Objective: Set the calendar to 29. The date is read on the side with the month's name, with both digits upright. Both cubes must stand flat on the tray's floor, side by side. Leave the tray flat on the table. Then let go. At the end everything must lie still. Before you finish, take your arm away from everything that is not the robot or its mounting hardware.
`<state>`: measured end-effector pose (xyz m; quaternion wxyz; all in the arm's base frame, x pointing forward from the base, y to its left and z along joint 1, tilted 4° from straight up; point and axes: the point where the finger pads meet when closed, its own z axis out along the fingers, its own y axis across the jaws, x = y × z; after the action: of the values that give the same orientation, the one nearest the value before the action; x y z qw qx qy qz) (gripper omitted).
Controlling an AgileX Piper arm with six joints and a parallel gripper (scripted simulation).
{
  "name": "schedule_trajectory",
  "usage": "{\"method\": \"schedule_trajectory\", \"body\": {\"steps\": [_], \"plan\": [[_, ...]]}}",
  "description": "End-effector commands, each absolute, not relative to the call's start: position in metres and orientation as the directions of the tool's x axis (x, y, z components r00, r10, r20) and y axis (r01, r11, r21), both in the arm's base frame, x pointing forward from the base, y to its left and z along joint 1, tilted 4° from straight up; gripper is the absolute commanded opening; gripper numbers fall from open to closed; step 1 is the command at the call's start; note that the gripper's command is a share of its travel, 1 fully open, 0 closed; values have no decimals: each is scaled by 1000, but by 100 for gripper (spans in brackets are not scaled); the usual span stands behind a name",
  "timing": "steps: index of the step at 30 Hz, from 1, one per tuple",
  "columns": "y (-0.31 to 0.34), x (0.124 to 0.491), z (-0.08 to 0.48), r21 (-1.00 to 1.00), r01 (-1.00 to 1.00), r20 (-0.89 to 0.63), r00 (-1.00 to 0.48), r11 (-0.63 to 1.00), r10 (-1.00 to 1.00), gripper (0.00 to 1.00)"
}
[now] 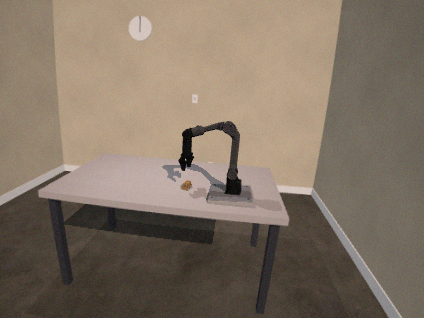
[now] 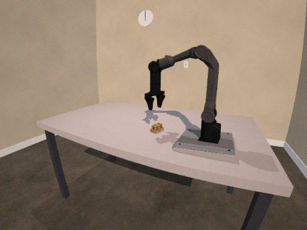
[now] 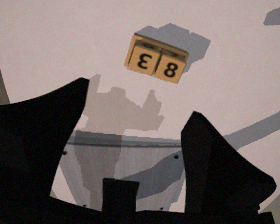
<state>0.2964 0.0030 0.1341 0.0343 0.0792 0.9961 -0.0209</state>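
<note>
Even, moderate light, soft low-detail pictures

The room is lit evenly and without glare; light is cast from above and from the arm's base side, so the arm's grey shadow [image 2: 170, 116] is thrown across the table [image 2: 108, 129] and a darker patch is laid on the floor beneath. All views are softened and slightly blurred; the table edge is bowed in the exterior view, and the digits are kept readable only in the wrist view
</note>
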Motion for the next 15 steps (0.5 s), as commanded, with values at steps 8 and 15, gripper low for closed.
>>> {"method": "schedule_trajectory", "body": {"steps": [8,15], "plan": [[1,296,134,-39,160,-71,-985,986,157,100],[1,296,132,-36,212,-71,-975,977,209,100]]}}
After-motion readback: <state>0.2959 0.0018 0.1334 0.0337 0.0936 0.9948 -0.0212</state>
